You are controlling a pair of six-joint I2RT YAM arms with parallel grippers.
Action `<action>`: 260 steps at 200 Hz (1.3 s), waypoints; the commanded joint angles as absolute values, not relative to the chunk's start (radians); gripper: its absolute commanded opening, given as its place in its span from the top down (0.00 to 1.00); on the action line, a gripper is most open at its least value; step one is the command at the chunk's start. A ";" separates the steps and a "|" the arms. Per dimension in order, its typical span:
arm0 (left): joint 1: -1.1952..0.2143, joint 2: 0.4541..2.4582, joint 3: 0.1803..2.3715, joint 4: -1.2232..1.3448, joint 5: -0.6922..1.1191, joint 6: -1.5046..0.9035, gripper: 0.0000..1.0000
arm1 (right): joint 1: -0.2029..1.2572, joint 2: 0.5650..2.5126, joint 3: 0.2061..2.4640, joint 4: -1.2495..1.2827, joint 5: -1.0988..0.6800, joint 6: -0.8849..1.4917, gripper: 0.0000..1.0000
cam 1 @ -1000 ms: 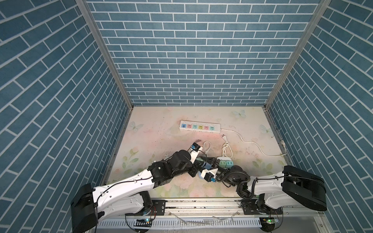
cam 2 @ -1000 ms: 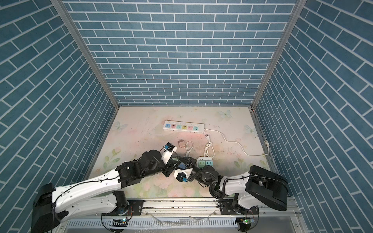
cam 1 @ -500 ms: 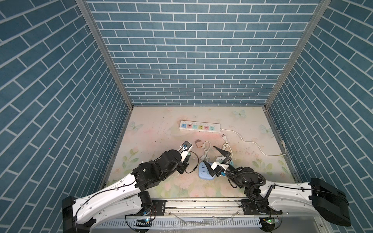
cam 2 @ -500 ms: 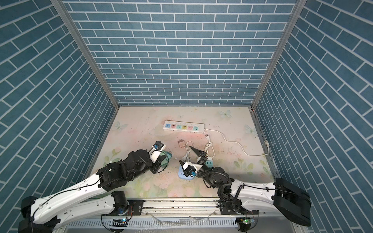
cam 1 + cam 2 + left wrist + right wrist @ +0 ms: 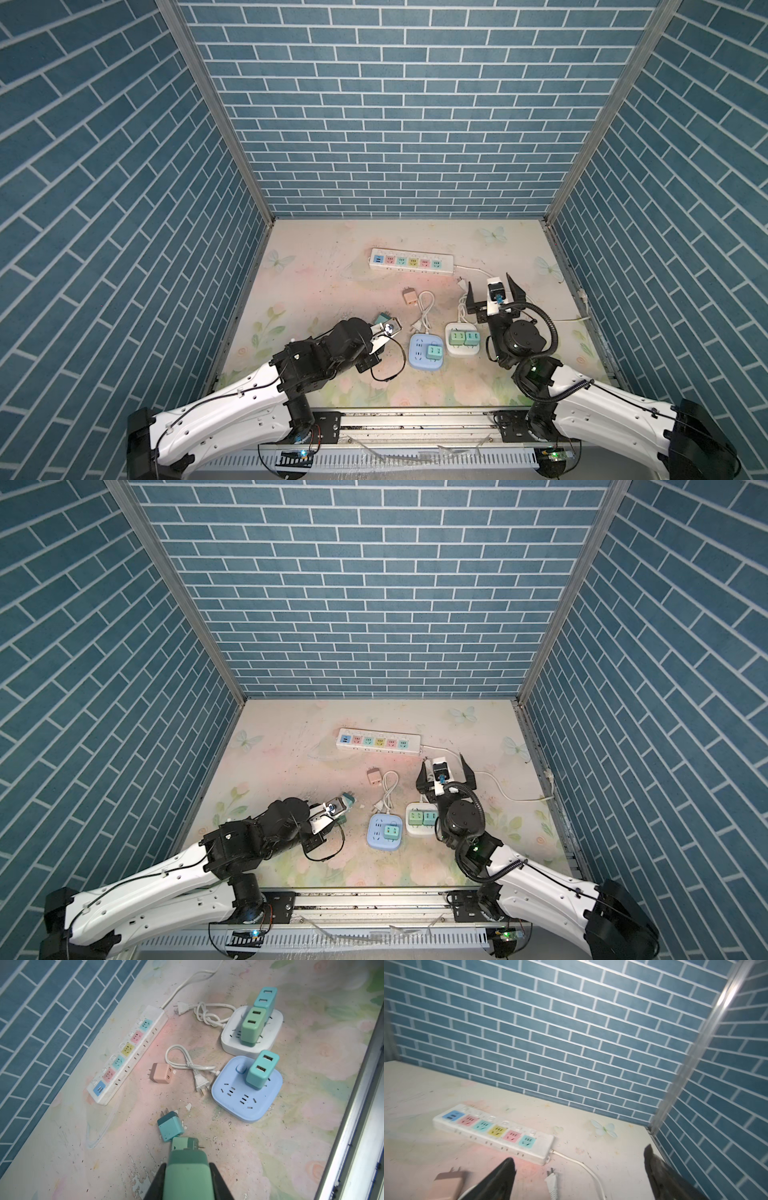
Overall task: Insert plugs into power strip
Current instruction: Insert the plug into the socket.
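The long white power strip [image 5: 444, 266] [image 5: 411, 746] [image 5: 153, 1016] [image 5: 542, 1147] with coloured sockets lies near the back wall, nothing plugged in. My left gripper [image 5: 384, 330] [image 5: 187, 1164] is shut on a green plug [image 5: 186, 1176] well above the table. A teal plug [image 5: 383, 320] [image 5: 170, 1129] lies just ahead of it. The pinkish-tan plug [image 5: 410, 297] [image 5: 161, 1073] [image 5: 448, 1184] lies loose by the strip. My right gripper [image 5: 488, 279] [image 5: 442, 758] [image 5: 579, 1153] hangs open and empty, raised right of centre.
A blue square socket block [image 5: 419, 365] [image 5: 232, 1103] carries one teal plug [image 5: 261, 1070]. A white square block [image 5: 453, 351] [image 5: 230, 1047] carries two plugs. White cords with white plugs [image 5: 201, 1082] [image 5: 552, 1180] lie between the blocks and the strip. Brick walls close three sides.
The two grippers were together over the blue block. The left has drawn back leftward still holding its plug. The right has opened wide and swung up and to the right.
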State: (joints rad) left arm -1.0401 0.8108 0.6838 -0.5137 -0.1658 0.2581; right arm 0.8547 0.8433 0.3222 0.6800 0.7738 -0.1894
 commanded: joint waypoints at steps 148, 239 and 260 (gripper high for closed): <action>-1.063 1.243 0.812 -0.463 0.194 0.561 1.00 | 0.266 0.843 0.206 0.394 0.455 0.448 0.04; -1.065 1.467 0.980 -0.564 0.185 0.712 1.00 | 0.249 0.910 0.183 0.475 0.442 0.469 0.13; -1.064 1.498 0.997 -0.574 0.176 0.744 1.00 | 0.249 0.930 0.192 0.474 0.434 0.466 0.14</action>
